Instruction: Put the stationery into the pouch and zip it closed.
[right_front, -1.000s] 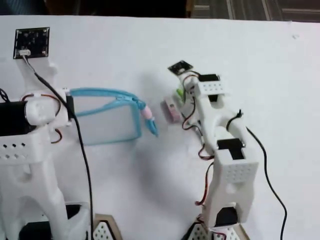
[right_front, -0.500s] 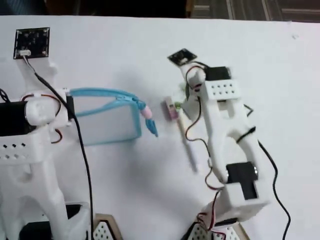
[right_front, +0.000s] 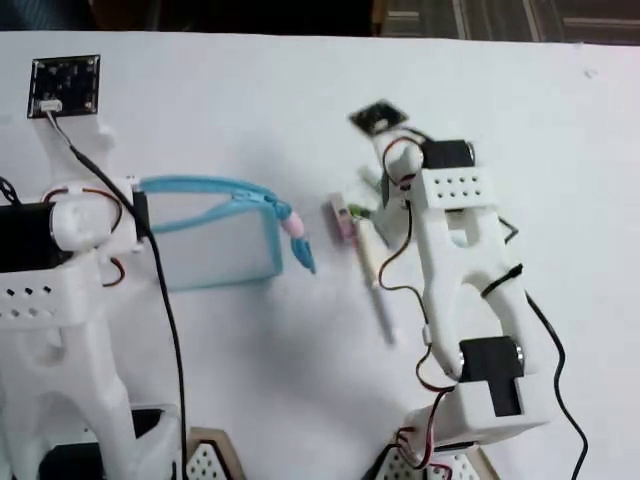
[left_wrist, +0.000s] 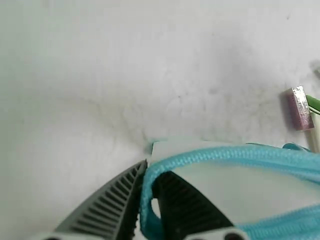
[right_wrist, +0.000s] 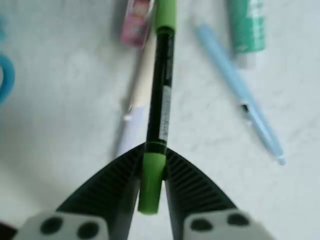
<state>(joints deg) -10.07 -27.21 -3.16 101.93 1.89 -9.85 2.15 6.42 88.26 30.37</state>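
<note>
The pouch (right_front: 215, 243), pale with a blue zipper, lies flat at the left with its mouth gaping. My left gripper (right_front: 140, 212) is shut on its blue zipper edge (left_wrist: 150, 175). The pink and blue zipper pull (right_front: 298, 236) hangs at the pouch's other end. My right gripper (right_wrist: 155, 150) is shut on a green and black marker (right_wrist: 162, 100), held just above the table near the pink eraser (right_front: 343, 218). A cream pen (right_front: 375, 268) lies below the eraser. A light blue pen (right_wrist: 240, 92) and a green tube (right_wrist: 246, 25) lie beside the marker.
A black square board (right_front: 65, 85) with a cable is the left arm's wrist camera, at the far left. The white table (right_front: 540, 120) has open room at the right and along the back. Both arm bases stand at the front edge.
The right arm has swung to the right and drawn back with the green marker, uncovering the cream pen on the table. The left arm and the pouch have stayed put.
</note>
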